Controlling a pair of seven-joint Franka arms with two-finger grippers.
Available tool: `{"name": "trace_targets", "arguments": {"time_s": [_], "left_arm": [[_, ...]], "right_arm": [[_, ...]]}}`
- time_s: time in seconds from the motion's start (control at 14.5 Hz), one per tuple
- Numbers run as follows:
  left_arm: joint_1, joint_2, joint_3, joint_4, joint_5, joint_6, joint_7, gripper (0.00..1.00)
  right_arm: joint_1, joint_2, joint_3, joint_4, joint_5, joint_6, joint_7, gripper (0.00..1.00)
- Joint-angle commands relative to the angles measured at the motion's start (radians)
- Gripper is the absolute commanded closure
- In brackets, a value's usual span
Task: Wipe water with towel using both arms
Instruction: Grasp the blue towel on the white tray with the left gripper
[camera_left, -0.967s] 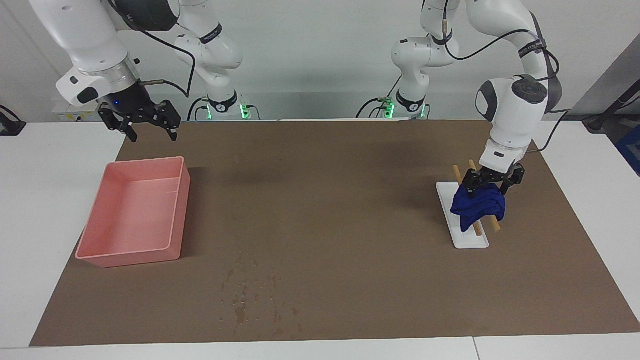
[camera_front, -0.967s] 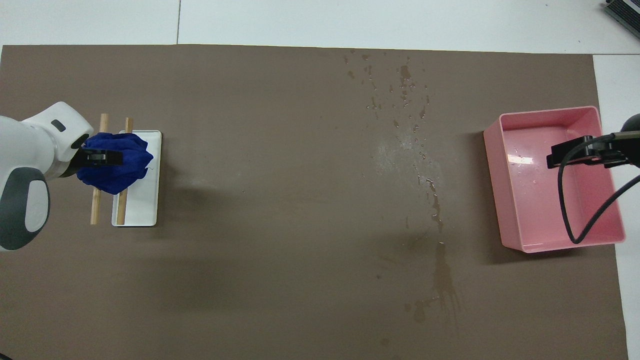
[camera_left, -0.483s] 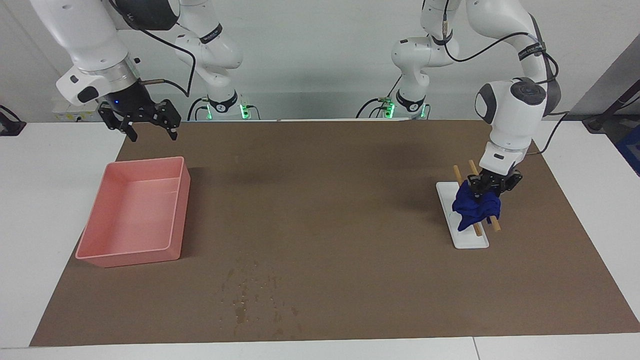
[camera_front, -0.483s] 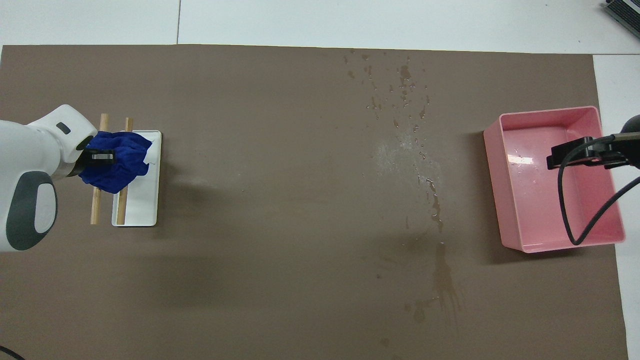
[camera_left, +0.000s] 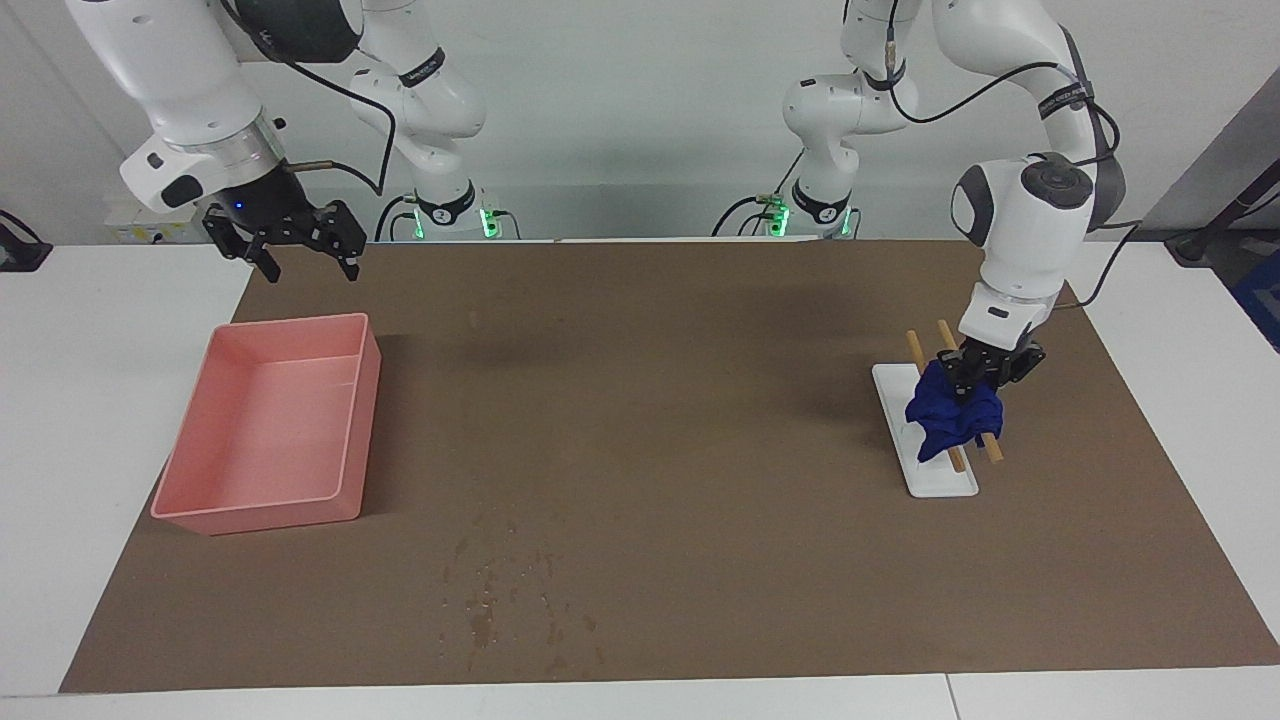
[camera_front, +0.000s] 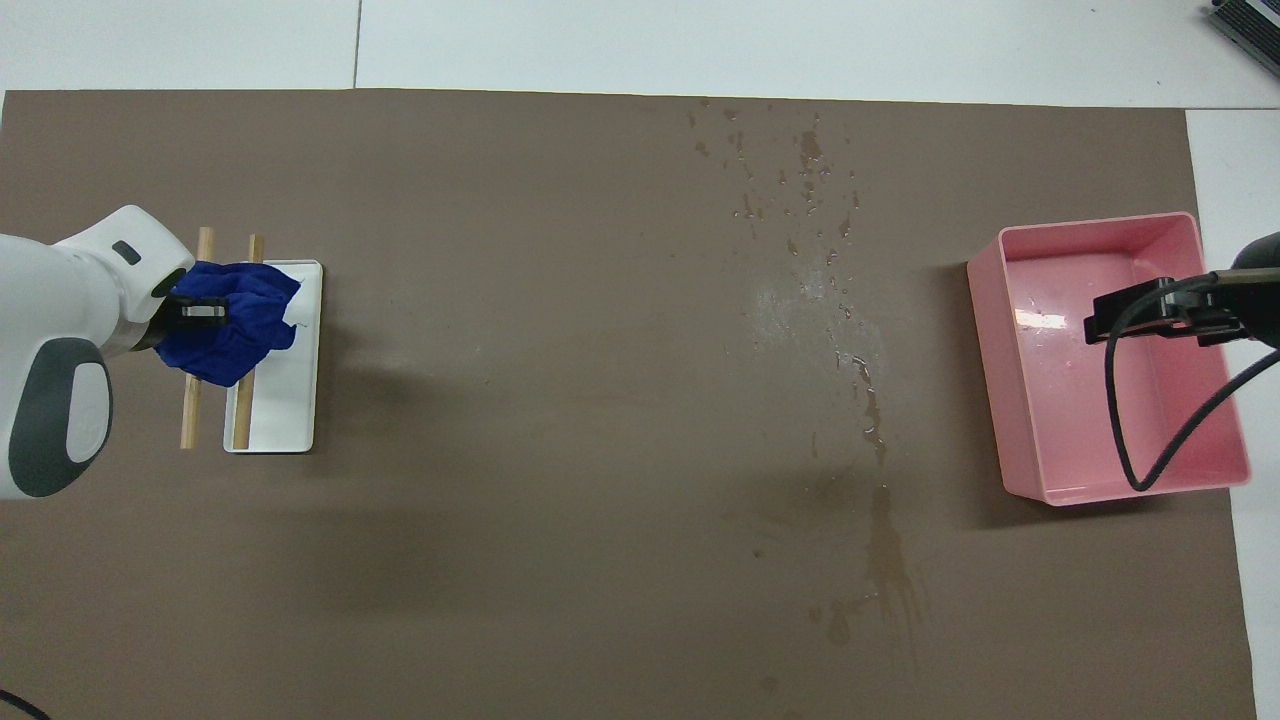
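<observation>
The blue towel (camera_left: 955, 415) lies bunched over two wooden rods (camera_left: 992, 450) on a white tray (camera_left: 940, 475) at the left arm's end of the table. My left gripper (camera_left: 978, 375) is shut on the towel's top; both also show in the overhead view, the gripper (camera_front: 205, 312) on the towel (camera_front: 230, 335). The water (camera_left: 490, 600) is a scatter of dark specks on the brown mat (camera_left: 650, 400), farther from the robots than the tub. In the overhead view the specks (camera_front: 810, 170) run on into a wet streak (camera_front: 885, 545). My right gripper (camera_left: 300, 255) is open and empty, raised over the pink tub (camera_front: 1150, 312).
The pink plastic tub (camera_left: 255, 515) stands on the mat at the right arm's end; its wall shows in the overhead view (camera_front: 985, 330). The white tray (camera_front: 285, 420) and rods (camera_front: 190, 420) sit on the mat. White table surrounds the mat.
My left gripper went from open around the towel to shut on it, and the towel bunched up. My right gripper shifted slightly and stays raised.
</observation>
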Motion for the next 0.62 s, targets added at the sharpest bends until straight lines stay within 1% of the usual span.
{"name": "trace_targets", "arguments": {"time_s": [0.0,0.14,0.28,0.35,0.48,0.55], "left_arm": [[0.008,0.027,-0.004,0.102,0.028,-0.108,-0.060,1.00],[-0.002,0.041,-0.005,0.151,0.023,-0.171,-0.091,1.00],[-0.008,0.038,-0.007,0.165,0.019,-0.194,-0.111,1.00],[-0.008,0.036,-0.007,0.177,-0.013,-0.212,-0.132,1.00],[0.003,0.036,-0.004,0.223,-0.194,-0.280,-0.225,1.00],[0.008,0.035,-0.004,0.238,-0.281,-0.309,-0.311,1.00]], "right_arm": [[-0.003,-0.045,0.003,-0.065,0.071,0.041,0.122,0.00],[-0.001,-0.062,0.005,-0.103,0.131,0.078,0.199,0.00],[0.012,-0.074,0.005,-0.134,0.194,0.102,0.291,0.00],[0.012,-0.074,0.005,-0.142,0.244,0.106,0.370,0.00],[0.014,-0.072,0.005,-0.160,0.324,0.141,0.527,0.00],[0.028,-0.074,0.005,-0.175,0.367,0.171,0.602,0.00]]}}
